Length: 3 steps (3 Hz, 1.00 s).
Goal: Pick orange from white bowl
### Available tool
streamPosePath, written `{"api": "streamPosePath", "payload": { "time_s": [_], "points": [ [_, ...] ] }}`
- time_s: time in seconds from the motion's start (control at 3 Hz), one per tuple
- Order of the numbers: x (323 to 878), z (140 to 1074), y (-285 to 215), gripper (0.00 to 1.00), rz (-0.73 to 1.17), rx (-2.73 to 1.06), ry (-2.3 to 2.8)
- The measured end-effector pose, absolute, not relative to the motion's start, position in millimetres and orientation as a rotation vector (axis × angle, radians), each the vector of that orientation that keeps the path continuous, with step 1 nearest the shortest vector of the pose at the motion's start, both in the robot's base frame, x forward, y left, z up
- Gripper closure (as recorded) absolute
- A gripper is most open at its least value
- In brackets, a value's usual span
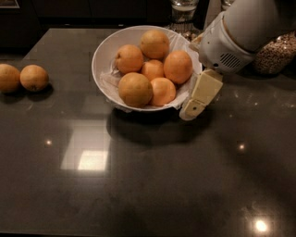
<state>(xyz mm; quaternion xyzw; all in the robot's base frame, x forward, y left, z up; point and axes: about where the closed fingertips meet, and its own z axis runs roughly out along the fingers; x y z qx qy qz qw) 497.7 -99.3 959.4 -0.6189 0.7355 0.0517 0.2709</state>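
Note:
The white bowl (102, 51) with a crinkled white liner stands at the back middle of the dark counter and holds several oranges. The orange (135, 89), the largest one with duller yellowish-tan skin, lies at the bowl's front left. Smaller, brighter oranges lie behind and beside it. My gripper (190, 110), cream-coloured below a white arm housing (222, 44), hangs outside the bowl just off its right rim, its tip well above the counter. It holds nothing that I can see.
Two loose oranges (33, 77) lie at the counter's left edge. A glass jar of grains (274, 53) stands at the back right behind my arm, and another glass jar (183, 11) stands behind the bowl. The counter reflects ceiling lights.

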Motion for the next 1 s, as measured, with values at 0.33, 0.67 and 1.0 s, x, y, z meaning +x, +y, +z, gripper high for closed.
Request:
{"api": "streamPosePath", "payload": {
  "time_s": [0.33,0.67,1.0],
  "points": [
    [511,955,-75,0.0,0.208,-1.614,1.955],
    [523,957,-51,0.0,0.246,-1.604,1.905],
    [519,958,-54,0.0,0.246,-1.59,1.907]
  ]
}}
